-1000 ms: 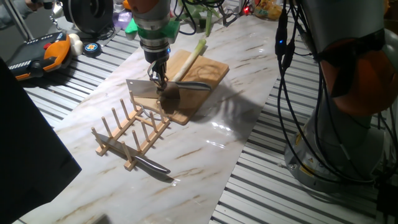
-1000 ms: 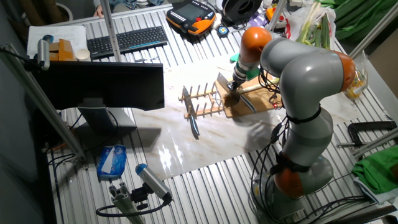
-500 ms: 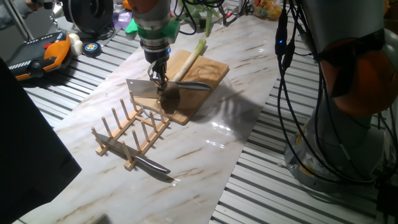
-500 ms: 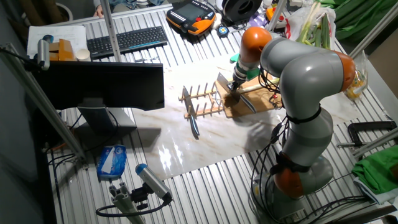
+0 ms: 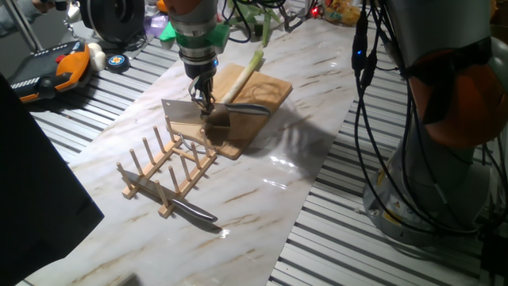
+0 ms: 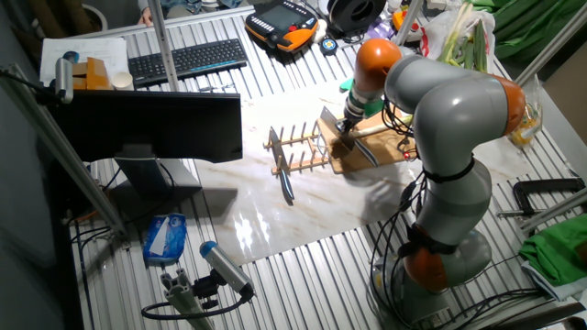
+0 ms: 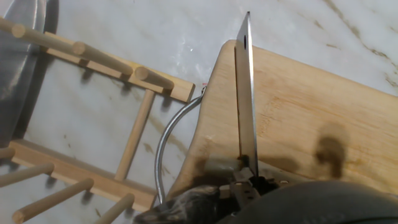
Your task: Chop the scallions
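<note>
Fingers of the gripper [image 5: 202,99] pinch the blade of a broad steel cleaver [image 5: 187,114], held above the near end of the pale wooden cutting board [image 5: 274,94]. Right of it, the long white-to-green scallion stalk [image 5: 247,70] lies on the board's far side. It looks light, soft and prone to rolling, so I'd cut at its firmer white end.

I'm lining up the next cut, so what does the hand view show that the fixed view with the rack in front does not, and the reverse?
Hand view only: the cleaver edge-on, running along the cutting board near its edge; no scallion visible.
Fixed view only: the scallion lying on the board's far end, beyond the gripper, and a second knife by the rack.
Both: board, cleaver and wooden rack.
</note>
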`<act>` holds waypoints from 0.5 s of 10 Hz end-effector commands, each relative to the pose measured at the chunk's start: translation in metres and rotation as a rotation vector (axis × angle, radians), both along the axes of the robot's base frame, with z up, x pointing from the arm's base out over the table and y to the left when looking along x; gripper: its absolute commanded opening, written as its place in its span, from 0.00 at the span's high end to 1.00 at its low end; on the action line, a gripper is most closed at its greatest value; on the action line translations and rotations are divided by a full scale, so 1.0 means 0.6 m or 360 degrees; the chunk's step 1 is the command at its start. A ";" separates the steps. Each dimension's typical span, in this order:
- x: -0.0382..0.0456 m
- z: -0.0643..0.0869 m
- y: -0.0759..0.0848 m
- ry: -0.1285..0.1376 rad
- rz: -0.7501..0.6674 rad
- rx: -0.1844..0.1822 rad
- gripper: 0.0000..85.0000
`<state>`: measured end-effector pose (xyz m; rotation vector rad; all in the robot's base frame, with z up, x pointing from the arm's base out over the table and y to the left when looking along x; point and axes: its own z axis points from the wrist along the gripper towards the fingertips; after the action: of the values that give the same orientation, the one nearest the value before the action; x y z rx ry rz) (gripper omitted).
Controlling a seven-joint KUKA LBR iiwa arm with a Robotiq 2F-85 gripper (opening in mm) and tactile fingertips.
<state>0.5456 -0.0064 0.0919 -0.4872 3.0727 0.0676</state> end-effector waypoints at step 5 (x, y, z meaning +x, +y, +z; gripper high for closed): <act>0.000 -0.005 0.006 0.0002 -0.0005 0.0015 0.99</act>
<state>0.5455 -0.0028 0.0885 -0.4815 3.0713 0.0814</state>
